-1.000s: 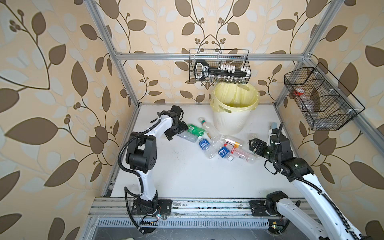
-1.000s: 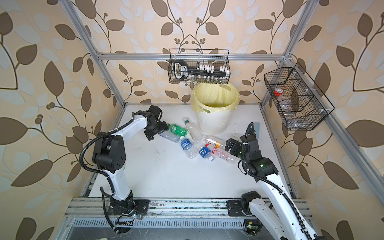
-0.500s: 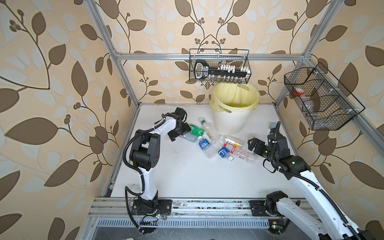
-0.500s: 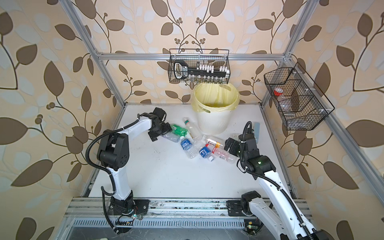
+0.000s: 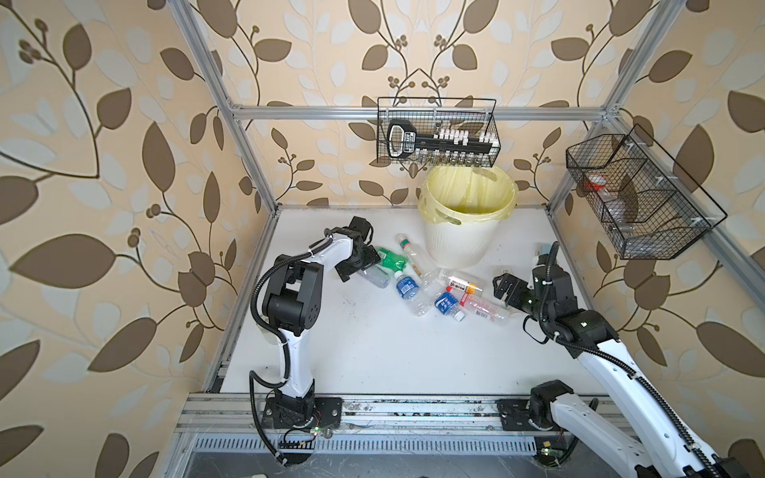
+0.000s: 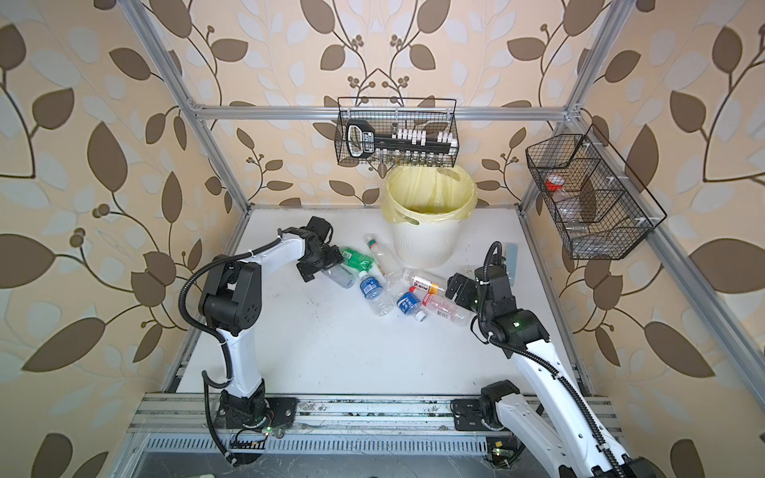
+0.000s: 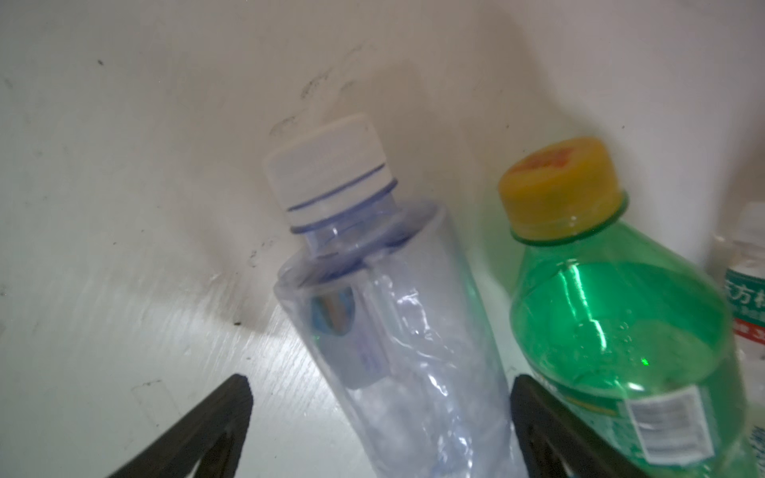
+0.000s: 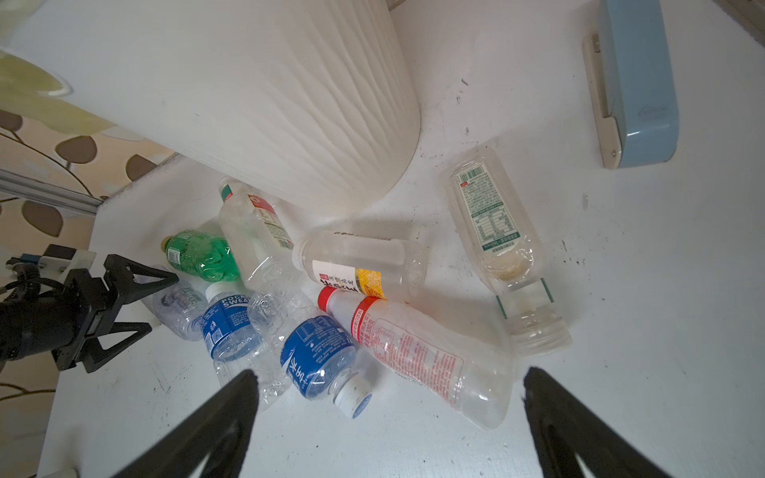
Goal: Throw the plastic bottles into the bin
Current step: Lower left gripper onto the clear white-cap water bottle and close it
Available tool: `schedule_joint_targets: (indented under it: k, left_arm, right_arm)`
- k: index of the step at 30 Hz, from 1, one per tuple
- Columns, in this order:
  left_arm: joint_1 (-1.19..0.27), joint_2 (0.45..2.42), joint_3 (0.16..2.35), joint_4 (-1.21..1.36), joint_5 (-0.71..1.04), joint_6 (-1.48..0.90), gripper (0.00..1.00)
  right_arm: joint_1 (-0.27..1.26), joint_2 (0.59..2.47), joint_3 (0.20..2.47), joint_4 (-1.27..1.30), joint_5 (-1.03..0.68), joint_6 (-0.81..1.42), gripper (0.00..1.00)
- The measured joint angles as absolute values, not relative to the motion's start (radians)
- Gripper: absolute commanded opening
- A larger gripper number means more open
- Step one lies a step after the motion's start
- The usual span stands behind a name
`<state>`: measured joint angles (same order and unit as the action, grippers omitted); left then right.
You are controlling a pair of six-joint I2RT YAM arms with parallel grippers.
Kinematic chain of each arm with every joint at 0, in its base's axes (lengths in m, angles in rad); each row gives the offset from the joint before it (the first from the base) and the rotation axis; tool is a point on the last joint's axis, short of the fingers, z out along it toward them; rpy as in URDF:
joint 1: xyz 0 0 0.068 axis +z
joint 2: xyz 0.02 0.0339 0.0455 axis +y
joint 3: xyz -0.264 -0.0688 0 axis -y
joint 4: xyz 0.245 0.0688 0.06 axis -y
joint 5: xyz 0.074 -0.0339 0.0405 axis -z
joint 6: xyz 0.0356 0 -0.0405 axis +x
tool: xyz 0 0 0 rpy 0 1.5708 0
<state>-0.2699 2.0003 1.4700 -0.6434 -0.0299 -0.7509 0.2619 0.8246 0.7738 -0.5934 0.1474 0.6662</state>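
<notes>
Right now your plastic bottles (image 5: 445,300) lie on their sides in a loose heap on the white table (image 5: 393,351), between your two pincers, and neither pincer holds one. Your left pincer (image 7: 381,389) stands wide open, low over the table, with a crushed clear bottle (image 7: 385,314) lying between its fingers, white cap pointing away from the pincer. A green bottle (image 7: 612,323) with a yellow cap lies just outside one finger, beside the clear one. You cannot tell from the wrist view whether that finger touches either bottle. Your right pincer (image 8: 391,374) is wide open too and holds nothing. A red-capped bottle (image 8: 410,351) and a blue-labelled bottle (image 8: 318,360) lie just ahead of its fingertips. Beyond them, past the heap, the bin (image 8: 289,103) stands upright, its yellow bag folded over the rim. A blue case (image 8: 637,82) lies flat off to one side of the right pincer, well apart from the heap.
</notes>
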Motion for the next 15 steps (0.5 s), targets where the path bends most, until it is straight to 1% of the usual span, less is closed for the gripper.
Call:
schedule_joint_targets:
  k: [5,7,12,15]
  left_arm:
    - [-0.270,2.025,1.470,-0.643,-0.041,-0.731,0.93]
    - [-0.269,2.031,1.471,-0.644,-0.056,-0.722,0.90]
    - [-0.256,2.047,1.488,-0.648,-0.071,-0.688,0.71]
    - [-0.240,2.048,1.487,-0.648,-0.071,-0.678,0.64]
  right_arm:
    - [0.262,0.825,0.774,-0.593,0.150,0.667,1.00]
    - [0.262,0.825,0.774,-0.593,0.150,0.667,1.00]
    - [0.262,0.825,0.774,-0.592,0.150,0.666,1.00]
    - [0.262,0.825,0.774,-0.592,0.150,0.666,1.00]
